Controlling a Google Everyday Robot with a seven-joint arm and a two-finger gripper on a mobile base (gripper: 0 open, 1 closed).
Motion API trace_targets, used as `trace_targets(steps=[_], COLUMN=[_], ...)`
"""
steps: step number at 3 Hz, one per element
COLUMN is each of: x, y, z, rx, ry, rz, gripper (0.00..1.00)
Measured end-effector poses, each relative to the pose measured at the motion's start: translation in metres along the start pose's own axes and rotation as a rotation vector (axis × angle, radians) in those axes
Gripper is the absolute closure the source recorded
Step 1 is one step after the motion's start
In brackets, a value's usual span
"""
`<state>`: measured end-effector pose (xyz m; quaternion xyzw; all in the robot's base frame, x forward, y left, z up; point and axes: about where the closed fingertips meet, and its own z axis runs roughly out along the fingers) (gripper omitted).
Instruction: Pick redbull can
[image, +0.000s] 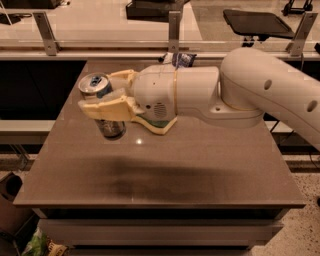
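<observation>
Dim overhead light; hand (101, 94) gripping redbull can (94, 83) shadows table (200, 167) below it.

Cream gripper (98, 93) clasps blue-and-silver redbull can (93, 84) over brown table (200, 172).

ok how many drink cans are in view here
1. The redbull can is gripped in the claw, over the left part of the table. The arm blocks part of the far edge, so another could be hidden there.
</observation>
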<state>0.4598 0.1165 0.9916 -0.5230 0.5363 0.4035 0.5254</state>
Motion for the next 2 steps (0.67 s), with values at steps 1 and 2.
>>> trace_targets(steps=[1,2], x=[-0.0360,-0.0371], y=[-0.0027,-0.0029], z=[-0.0106,-0.0110], rx=[0.021,0.023], ry=[0.063,0.064], rz=[-0.044,-0.045], gripper=[1.00,1.00])
